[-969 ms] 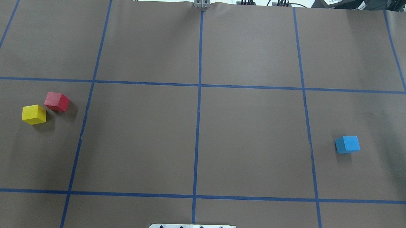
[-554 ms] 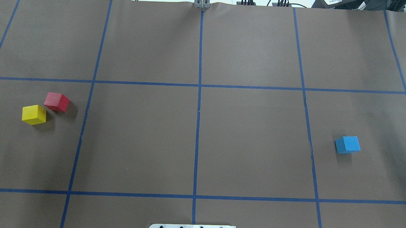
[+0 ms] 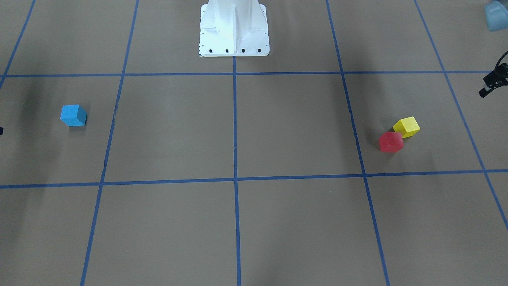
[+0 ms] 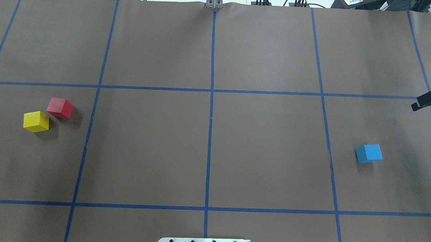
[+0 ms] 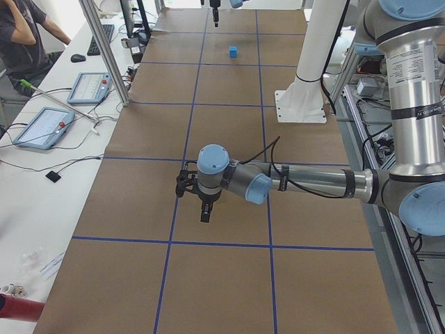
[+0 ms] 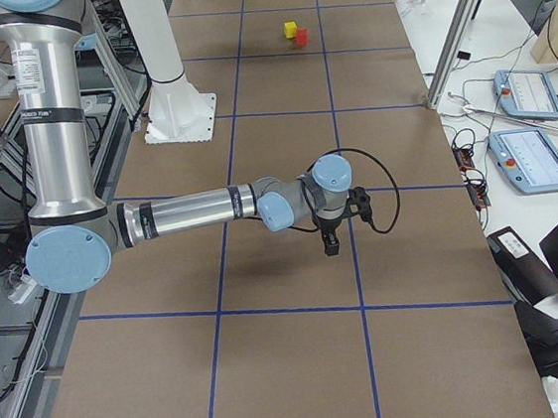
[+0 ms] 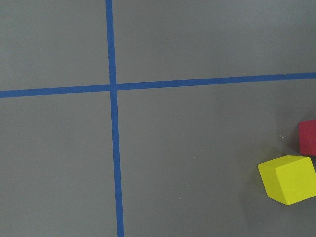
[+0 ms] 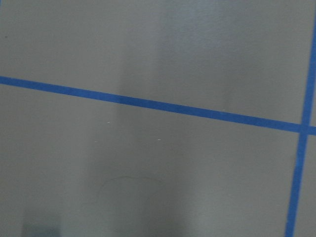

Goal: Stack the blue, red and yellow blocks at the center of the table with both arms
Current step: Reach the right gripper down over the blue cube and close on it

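Note:
The yellow block (image 4: 36, 121) and the red block (image 4: 60, 107) lie close together on the table's left. They also show in the front view, yellow (image 3: 406, 127) and red (image 3: 391, 142), and at the right edge of the left wrist view (image 7: 289, 179). The blue block (image 4: 369, 153) lies alone on the right. My right gripper (image 4: 427, 101) just pokes in at the overhead view's right edge, beyond the blue block. My left gripper (image 3: 491, 83) shows at the front view's right edge, outside the yellow block. Both are open.
The brown table cover carries a blue tape grid, with its centre crossing (image 4: 211, 90) bare. The white robot base (image 3: 234, 28) stands at the near middle edge. Tablets and cables (image 6: 525, 123) lie on the operators' side bench.
The black tip of my right gripper has come into the overhead view at its right edge. The three blocks have not moved.

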`<control>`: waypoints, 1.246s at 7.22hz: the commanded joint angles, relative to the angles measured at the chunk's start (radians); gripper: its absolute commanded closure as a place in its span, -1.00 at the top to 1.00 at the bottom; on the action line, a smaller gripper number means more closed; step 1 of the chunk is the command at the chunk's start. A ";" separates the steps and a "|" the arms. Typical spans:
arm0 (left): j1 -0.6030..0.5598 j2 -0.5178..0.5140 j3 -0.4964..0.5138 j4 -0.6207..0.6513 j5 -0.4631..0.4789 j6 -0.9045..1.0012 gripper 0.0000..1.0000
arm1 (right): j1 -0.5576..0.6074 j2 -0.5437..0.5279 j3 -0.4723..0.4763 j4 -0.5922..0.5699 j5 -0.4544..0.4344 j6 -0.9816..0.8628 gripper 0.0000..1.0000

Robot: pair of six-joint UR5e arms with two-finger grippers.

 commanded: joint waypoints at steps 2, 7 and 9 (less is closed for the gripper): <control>0.000 0.002 -0.008 -0.034 0.006 -0.005 0.99 | -0.231 -0.083 0.074 0.221 -0.108 0.200 1.00; -0.002 0.004 -0.028 -0.036 0.011 -0.005 0.99 | -0.414 -0.106 0.068 0.352 -0.252 0.558 1.00; -0.002 0.013 -0.034 -0.036 0.011 -0.007 0.99 | -0.434 -0.109 0.063 0.352 -0.254 0.560 0.91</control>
